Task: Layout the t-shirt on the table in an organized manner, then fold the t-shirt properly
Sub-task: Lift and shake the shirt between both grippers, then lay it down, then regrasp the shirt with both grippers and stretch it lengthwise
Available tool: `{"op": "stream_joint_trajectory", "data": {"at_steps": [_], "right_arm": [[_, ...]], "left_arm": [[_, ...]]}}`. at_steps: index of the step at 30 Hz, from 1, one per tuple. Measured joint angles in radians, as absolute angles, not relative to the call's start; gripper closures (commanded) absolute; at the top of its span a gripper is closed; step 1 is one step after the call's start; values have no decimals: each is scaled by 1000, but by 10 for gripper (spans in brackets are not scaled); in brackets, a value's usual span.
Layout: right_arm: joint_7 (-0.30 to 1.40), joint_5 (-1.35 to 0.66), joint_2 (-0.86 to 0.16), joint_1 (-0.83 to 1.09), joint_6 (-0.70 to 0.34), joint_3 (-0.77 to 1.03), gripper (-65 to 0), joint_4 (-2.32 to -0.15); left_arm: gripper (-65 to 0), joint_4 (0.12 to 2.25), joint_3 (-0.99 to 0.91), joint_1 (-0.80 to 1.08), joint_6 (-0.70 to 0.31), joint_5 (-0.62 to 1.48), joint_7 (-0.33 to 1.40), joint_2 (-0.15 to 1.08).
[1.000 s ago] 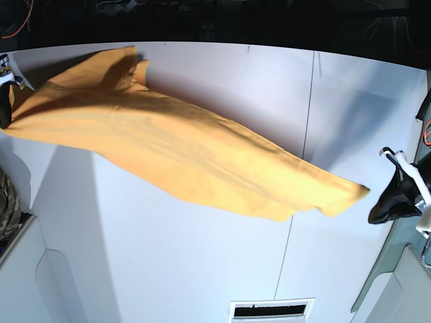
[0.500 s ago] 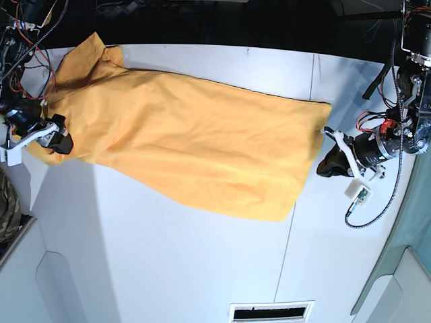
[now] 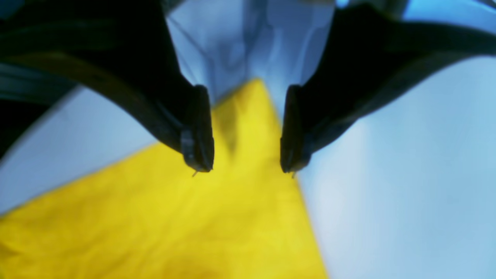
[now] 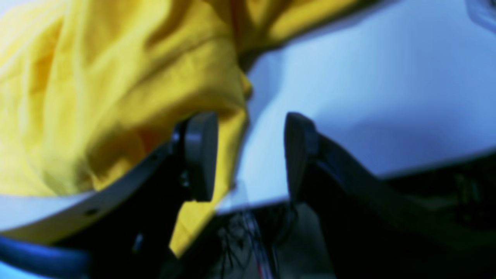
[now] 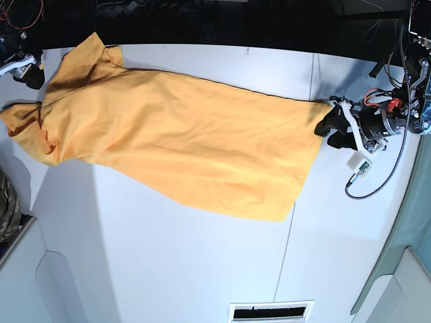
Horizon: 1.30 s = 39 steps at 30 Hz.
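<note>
The t-shirt [image 5: 175,145] lies spread across the far half of the worktop [image 5: 168,269], stretched in a long slanting band from the far left corner toward the right side. Its plain orange-yellow face is up, mostly flat, with soft ripples along the middle. At the left end the cloth bunches: one sleeve points up toward the far edge, and another lobe lies near the worktop's left edge. The right end finishes in a fairly straight hem, whose far corner reaches the left pincer [image 5: 331,124].

In the left wrist view, that pincer [image 3: 246,155] hangs over a pointed corner of the yellow cloth [image 3: 186,224], its two dark fingers [image 3: 198,131] spread apart with the corner showing between them; nothing is clamped. White worktop [image 3: 407,186] fills much of the rest of that view.

The right pincer [image 5: 30,74] sits at the far left corner, just beside the shirt's sleeve. In the right wrist view its fingers [image 4: 199,155] stand apart as well, with crumpled cloth [image 4: 116,93] behind the one finger and bare worktop [image 4: 368,89] behind the gap [image 4: 248,155].

A thin dark seam [image 5: 304,134] crosses the worktop near the shirt's right end. A camouflage-patterned cloth [image 5: 8,205] shows at the left edge, off the worktop.
</note>
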<state>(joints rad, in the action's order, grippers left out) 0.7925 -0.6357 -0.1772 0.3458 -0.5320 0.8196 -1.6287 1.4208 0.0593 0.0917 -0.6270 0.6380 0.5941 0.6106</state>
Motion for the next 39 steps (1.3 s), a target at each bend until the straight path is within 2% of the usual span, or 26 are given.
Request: {"op": "stream_joint_trajectory", "data": {"at_steps": [3,7,11,13,15,17,21,22,27,31,39], "right_arm": [[785,-629,-178,338,-535,815,-283,-1578],[782,-614,-180,338,-532,785,-347,-1504],[761,-619,-179,329,-534,699,-347,-1479],[752,-624,-180,324,-539,652,-346,-1479],[730,-624,-180,323,-533,611,-340,-1479],[722,-580,-183,309,-510,579,-267,-1480],[712,-488,-181,260,-482,550,-12,-1479],[692,-478,-178,252,-483,549,0,-1479],[670,-430,-183,152,-521,548,0,-1417],[655,-406,-183,1,-524,525,0,-1276],[626,-379,-183,-279,-526,505,0,-999]], "left_arm": [[-321,1364,57,92,-614,609,572,609],[-321,1293,58,105,-631,601,556,575],[-313,1260,53,90,-661,603,548,543],[-252,1239,53,89,-665,614,533,516],[-144,1224,53,91,-668,617,529,503],[-3,1222,53,91,-667,614,533,498],[0,1221,53,93,-671,621,531,499],[0,1221,53,94,-671,621,531,498],[0,1218,53,81,-671,617,533,492],[0,1176,53,22,-674,594,542,440],[0,924,53,-184,-677,595,530,360]]}}
